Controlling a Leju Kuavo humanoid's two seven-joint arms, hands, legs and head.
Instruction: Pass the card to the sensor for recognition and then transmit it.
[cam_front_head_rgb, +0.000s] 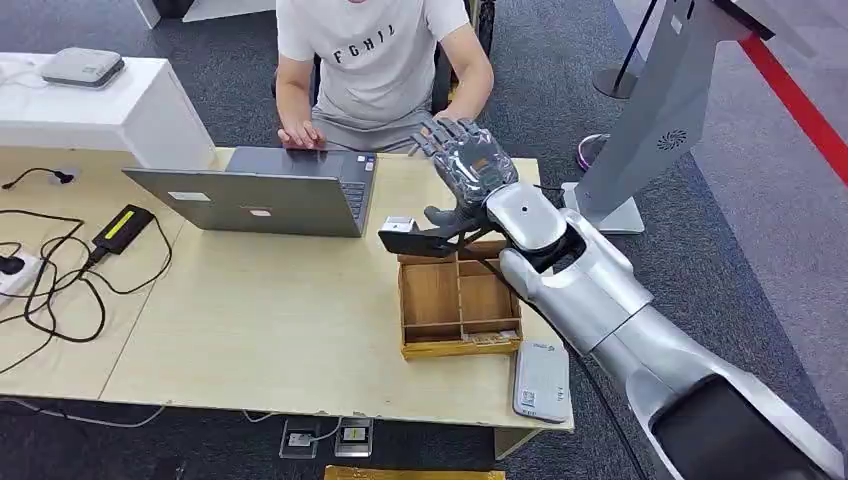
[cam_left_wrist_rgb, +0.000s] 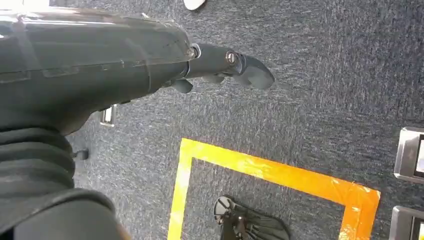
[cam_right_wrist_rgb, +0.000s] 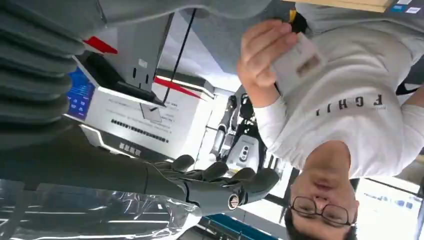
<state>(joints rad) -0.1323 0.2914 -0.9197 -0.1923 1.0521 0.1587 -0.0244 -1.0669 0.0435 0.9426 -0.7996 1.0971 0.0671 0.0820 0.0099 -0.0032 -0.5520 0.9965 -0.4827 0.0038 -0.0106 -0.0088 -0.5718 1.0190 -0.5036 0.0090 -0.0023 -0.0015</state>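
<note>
My right hand (cam_front_head_rgb: 468, 165) is raised above the table's far edge, fingers spread and holding nothing; the right wrist view shows those fingers (cam_right_wrist_rgb: 220, 182) apart in the air. Just beyond it, a seated person's hand (cam_right_wrist_rgb: 262, 52) holds the white card (cam_right_wrist_rgb: 296, 64). A flat black mount is fixed to my right hand, just under the thumb. My left hand (cam_left_wrist_rgb: 220, 65) hangs over the carpet with its fingers stretched out and nothing in them.
An open grey laptop (cam_front_head_rgb: 265, 195) is in front of the person (cam_front_head_rgb: 375, 55). A white device (cam_front_head_rgb: 541, 378) lies by the table's near right corner. Cables and a power brick (cam_front_head_rgb: 122, 225) cover the left side. A grey kiosk stand (cam_front_head_rgb: 655, 120) rises at the right.
</note>
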